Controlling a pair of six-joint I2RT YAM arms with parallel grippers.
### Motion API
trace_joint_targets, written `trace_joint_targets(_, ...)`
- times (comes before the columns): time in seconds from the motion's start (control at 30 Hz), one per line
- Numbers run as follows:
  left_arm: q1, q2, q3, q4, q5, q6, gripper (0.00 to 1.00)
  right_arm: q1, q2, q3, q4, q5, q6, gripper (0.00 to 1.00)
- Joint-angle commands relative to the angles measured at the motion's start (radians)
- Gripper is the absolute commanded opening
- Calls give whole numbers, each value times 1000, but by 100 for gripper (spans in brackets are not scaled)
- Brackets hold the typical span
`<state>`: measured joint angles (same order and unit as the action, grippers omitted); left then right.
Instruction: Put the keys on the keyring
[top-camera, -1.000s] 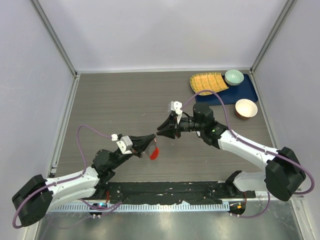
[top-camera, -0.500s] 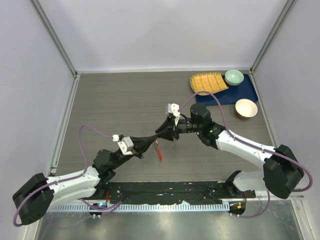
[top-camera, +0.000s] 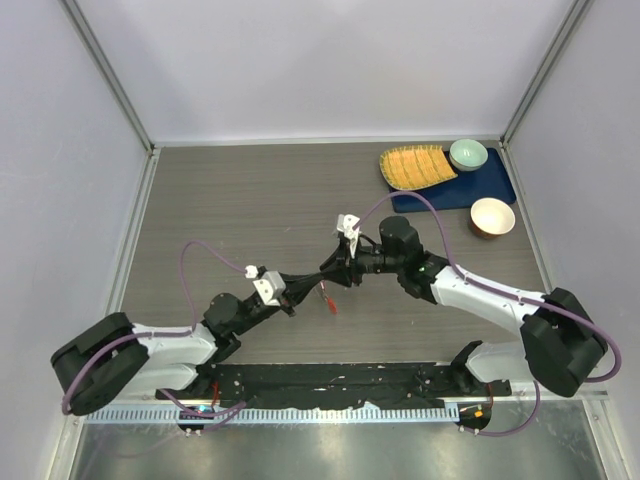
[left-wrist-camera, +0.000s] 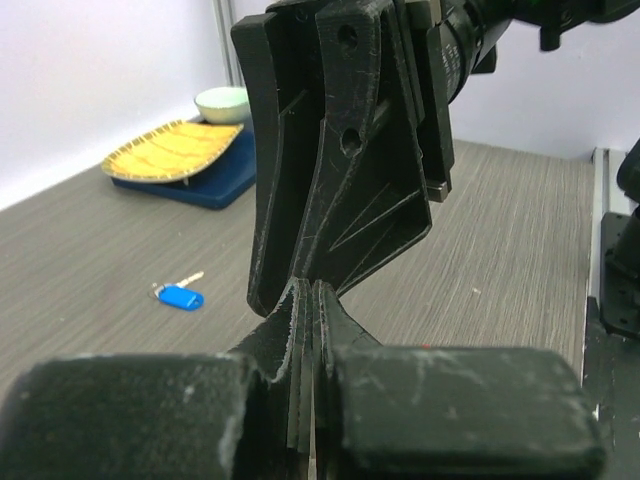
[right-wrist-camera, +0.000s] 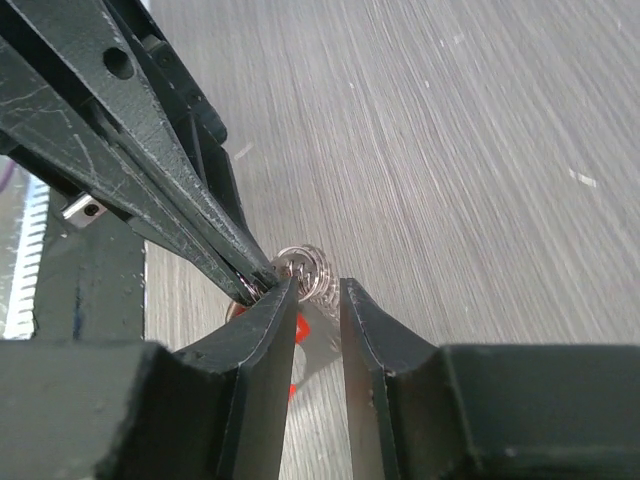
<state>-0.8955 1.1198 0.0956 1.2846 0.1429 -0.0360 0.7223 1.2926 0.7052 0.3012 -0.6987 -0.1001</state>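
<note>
The keyring (right-wrist-camera: 305, 268) is a silvery coil pinched at the tips of my left gripper (right-wrist-camera: 258, 285), with its red fob (top-camera: 327, 300) hanging below, well above the table. In the left wrist view my left gripper (left-wrist-camera: 308, 292) is shut tight, and the ring is hidden behind its fingers. My right gripper (right-wrist-camera: 317, 287) meets it tip to tip. Its jaws stand apart and the ring lies against the tip of one finger (right-wrist-camera: 270, 330), with nothing between them. A blue-headed key (left-wrist-camera: 180, 296) lies on the table behind the right gripper (left-wrist-camera: 340, 150). Other keys are out of view.
At the back right a blue mat (top-camera: 480, 185) carries a yellow woven plate (top-camera: 415, 166) and a green bowl (top-camera: 468, 154). A cream bowl (top-camera: 491, 217) sits beside it. A black strip (top-camera: 330, 380) runs along the near edge.
Both grippers have shifted a little right and toward the near edge, staying tip to tip. The left arm has stretched out lower. The red fob moved right with them.
</note>
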Motion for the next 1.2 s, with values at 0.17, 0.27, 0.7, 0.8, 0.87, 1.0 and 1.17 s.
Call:
trace_joint_targets(0.17,7,201,87,262,32,31,0,22,-42,-46,18,50,14,32)
trace_joint_targets(0.27,7,193,84,260,23,61,0,22,-61,-59,1,64,17,32)
trace_joint_targets(0.7,9,170,72,260,29,51,0,22,-69,-90,-16,76,30,32)
trace_joint_targets(0.8,10,167,67,260,26,51,0,22,-64,-93,-16,80,33,32)
trace_joint_targets(0.87,10,164,66,262,26,53,0,22,-65,-95,-16,85,36,33)
trace_joint_targets(1.0,10,153,64,260,20,50,0,22,-70,-98,-20,91,36,33)
trace_joint_targets(1.17,10,140,61,260,15,51,0,22,-69,-99,-30,87,37,33)
